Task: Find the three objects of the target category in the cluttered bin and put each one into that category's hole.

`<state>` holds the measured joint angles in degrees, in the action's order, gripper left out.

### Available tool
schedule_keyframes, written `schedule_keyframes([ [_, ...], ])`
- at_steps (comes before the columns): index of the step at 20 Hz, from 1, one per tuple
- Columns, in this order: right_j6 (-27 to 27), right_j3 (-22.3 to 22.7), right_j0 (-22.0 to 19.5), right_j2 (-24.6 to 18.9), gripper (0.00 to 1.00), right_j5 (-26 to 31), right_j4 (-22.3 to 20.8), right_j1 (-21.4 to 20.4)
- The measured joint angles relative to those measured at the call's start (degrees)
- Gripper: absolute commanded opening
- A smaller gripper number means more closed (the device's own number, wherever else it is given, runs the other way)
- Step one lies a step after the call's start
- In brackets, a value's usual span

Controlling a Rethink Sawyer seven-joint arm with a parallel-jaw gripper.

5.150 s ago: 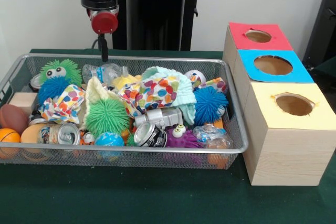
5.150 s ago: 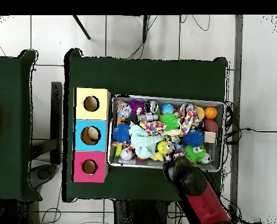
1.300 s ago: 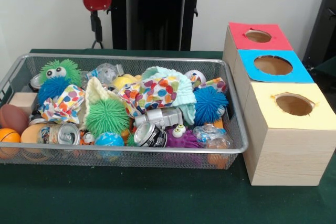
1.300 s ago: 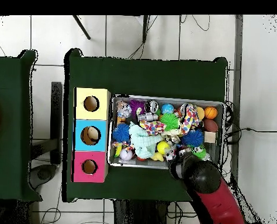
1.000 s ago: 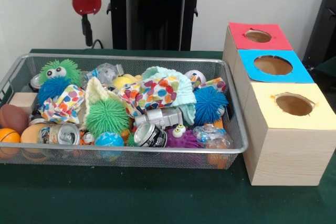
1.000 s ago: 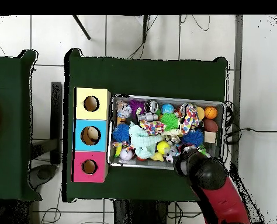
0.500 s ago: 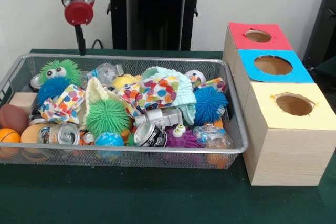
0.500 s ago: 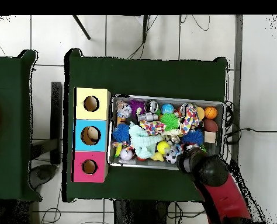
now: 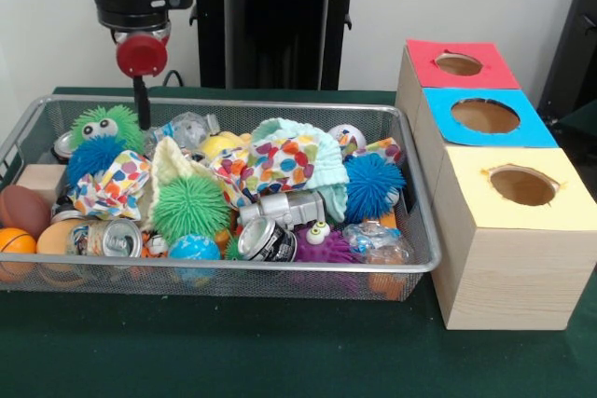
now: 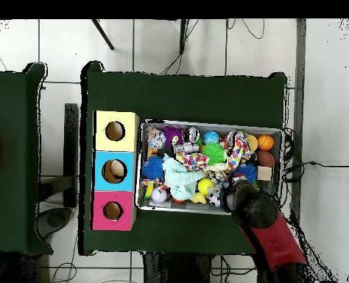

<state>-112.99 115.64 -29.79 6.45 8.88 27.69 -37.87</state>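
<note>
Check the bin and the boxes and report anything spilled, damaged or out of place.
Nothing has spilled: all the clutter sits inside the wire bin. The drink cans are crushed and dented. The holes in the yellow box and the red box have ragged edges. The hand hangs over the bin's far corner.

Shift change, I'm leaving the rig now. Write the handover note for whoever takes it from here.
Gripper: low over the wire bin's far corner, beside the green fuzzy toy with eyes; open or shut cannot be told, nothing seen in it.
Bin full: spiky balls, crushed cans, cloths, small balls.
Red box, blue box and yellow box stand beside the bin.
Done: no drop visible; box insides are hidden.
Left: find and post the three targets.
</note>
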Motion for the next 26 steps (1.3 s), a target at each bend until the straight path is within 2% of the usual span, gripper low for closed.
schedule_keyframes([
  [7, 0.00, 0.07, 0.30, -0.94, 1.00, -0.27, 0.04, 0.57],
  [17, 0.00, 0.24, 4.55, -0.96, 1.00, -0.26, 1.26, 0.00],
  [26, 0.00, 0.24, 5.32, -0.94, 1.00, -0.26, 1.71, -0.06],
])
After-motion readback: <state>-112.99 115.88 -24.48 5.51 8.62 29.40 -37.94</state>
